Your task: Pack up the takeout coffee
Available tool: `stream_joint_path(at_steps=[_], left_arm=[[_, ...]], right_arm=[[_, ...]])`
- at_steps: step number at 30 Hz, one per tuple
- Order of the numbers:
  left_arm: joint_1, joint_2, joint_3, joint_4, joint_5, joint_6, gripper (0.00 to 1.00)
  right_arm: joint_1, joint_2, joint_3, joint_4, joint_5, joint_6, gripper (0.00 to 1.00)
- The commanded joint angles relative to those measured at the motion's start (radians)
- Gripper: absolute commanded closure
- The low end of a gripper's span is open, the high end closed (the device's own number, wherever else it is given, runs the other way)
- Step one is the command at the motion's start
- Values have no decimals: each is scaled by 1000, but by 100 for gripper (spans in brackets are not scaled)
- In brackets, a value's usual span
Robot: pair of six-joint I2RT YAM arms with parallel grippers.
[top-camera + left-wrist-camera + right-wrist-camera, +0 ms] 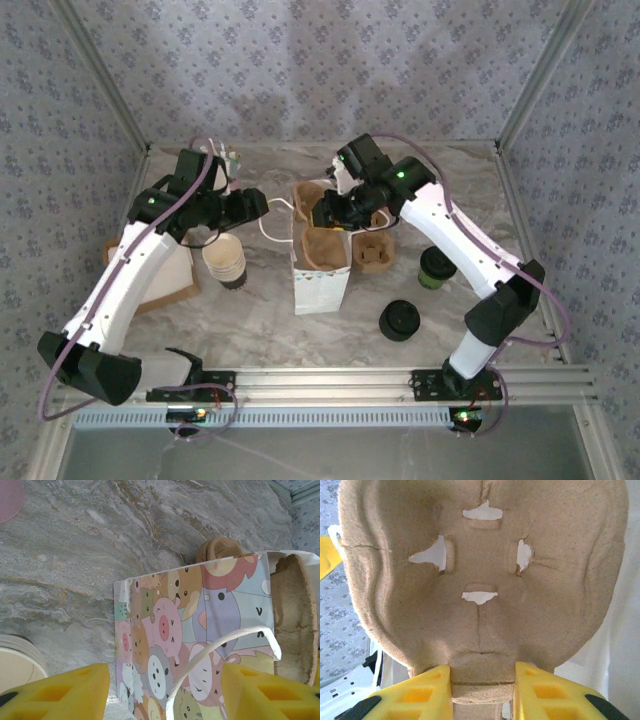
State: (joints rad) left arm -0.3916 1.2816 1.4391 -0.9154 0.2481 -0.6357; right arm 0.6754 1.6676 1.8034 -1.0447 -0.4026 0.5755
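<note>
A pulp cup tray [480,580] is clamped at its middle by the right hand [482,690], apparently for lowering into the paper bag [320,275]. The left hand [165,692] is held half open around the bag's handle [225,637], which is not pinched. The lidded coffee cup [437,267] stands on the counter [300,340], right of the bag. Next, the tray should be seated flat and the cup fetched.

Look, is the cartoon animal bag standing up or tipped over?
Standing up. The bag rests on its base on the table, mouth open upward, with a brown pulp tray in its top.
</note>
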Motion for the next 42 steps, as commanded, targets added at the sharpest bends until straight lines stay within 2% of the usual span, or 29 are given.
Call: stream_joint_path(at_steps=[1, 22, 34, 42], left_arm=[[8, 7, 17, 21, 14, 18, 40], [8, -21, -19, 41, 30, 15, 40], [8, -48, -58, 55, 31, 12, 40], [13, -60, -85, 52, 18, 20, 40]], right_arm=[[10, 7, 38, -60, 35, -26, 67], [118, 176, 246, -291, 307, -88, 67], [178, 262, 343, -384, 428, -96, 67], [205, 268, 398, -443, 457, -95, 67]])
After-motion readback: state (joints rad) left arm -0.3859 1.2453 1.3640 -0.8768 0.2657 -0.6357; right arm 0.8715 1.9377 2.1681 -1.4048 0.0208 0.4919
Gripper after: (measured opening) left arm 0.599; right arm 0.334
